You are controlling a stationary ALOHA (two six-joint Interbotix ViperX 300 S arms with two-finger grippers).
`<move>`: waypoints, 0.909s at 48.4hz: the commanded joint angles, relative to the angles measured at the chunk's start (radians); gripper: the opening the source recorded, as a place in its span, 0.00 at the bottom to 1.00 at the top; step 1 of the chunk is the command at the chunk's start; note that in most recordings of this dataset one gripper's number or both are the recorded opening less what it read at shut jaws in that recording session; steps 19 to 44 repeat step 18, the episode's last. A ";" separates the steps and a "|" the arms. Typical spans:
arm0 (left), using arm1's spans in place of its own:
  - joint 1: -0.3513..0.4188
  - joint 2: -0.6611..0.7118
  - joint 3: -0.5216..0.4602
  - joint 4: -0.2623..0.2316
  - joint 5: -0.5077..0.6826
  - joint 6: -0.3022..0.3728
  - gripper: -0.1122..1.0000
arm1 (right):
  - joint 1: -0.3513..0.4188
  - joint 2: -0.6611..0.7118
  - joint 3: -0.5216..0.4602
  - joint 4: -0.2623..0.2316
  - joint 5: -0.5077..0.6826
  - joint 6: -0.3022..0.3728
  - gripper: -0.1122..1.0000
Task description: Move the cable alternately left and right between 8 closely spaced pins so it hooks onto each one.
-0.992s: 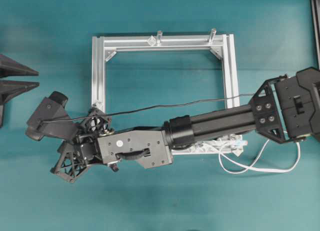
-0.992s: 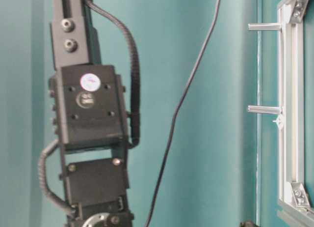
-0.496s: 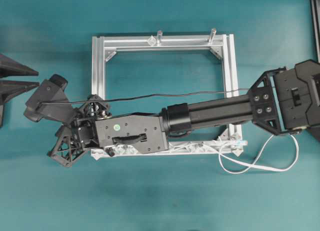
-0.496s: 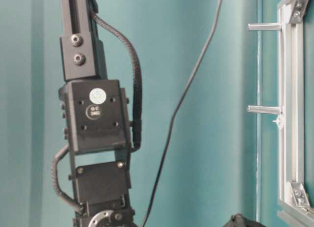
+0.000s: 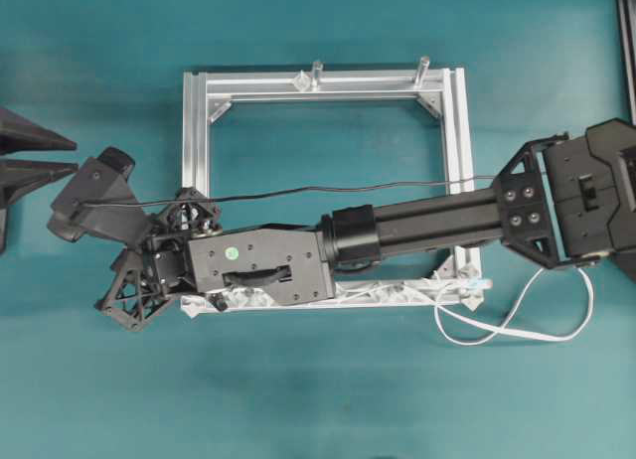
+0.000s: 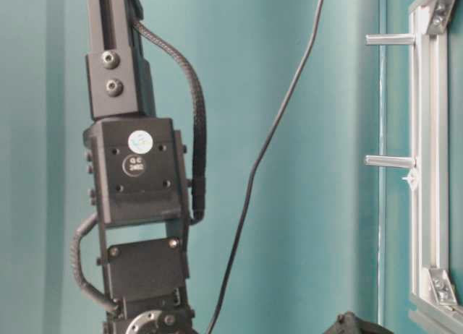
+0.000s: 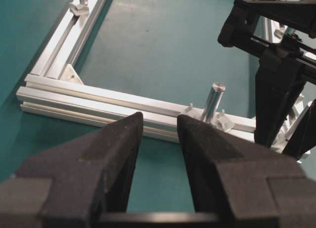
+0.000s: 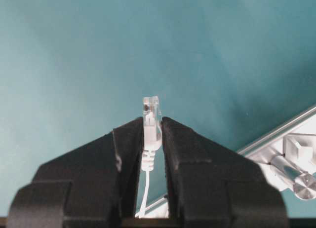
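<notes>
My right gripper (image 8: 151, 123) is shut on the clear-white plug (image 8: 151, 112) of the white cable, which sticks out past the fingertips. Overhead, that gripper (image 5: 139, 265) has reached across to the near-left corner of the silver frame (image 5: 196, 141). The cable (image 5: 517, 332) loops off the frame's near-right corner. Whitish pins (image 5: 397, 292) line the near rail, partly hidden by the arm. My left gripper (image 5: 76, 155) sits at the far left, clear of the frame. It stands open (image 7: 159, 120) over bare mat, facing the rail (image 7: 98, 97).
Two upright silver posts (image 5: 316, 74) (image 5: 422, 67) stand on the far rail, and another post (image 7: 213, 100) rises near the right arm (image 7: 276, 65). A thin black wire (image 5: 328, 191) crosses over the frame. The table-level view has the arm (image 6: 137, 175) above the mat.
One second ago the right arm lay over the near rail; it has since shifted toward the frame's middle and slightly left, uncovering the rail. It has held still for the last half second.
</notes>
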 commanded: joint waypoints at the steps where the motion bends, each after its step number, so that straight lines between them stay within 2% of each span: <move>1: 0.003 0.008 -0.009 0.003 -0.011 -0.006 0.45 | 0.003 -0.031 -0.037 -0.005 0.003 -0.005 0.24; 15: 0.003 0.008 -0.009 0.002 -0.011 -0.006 0.45 | 0.003 -0.031 -0.078 -0.043 0.063 -0.006 0.24; 44: 0.003 0.008 -0.009 0.003 -0.011 -0.006 0.45 | 0.003 -0.029 -0.081 -0.043 0.071 -0.014 0.24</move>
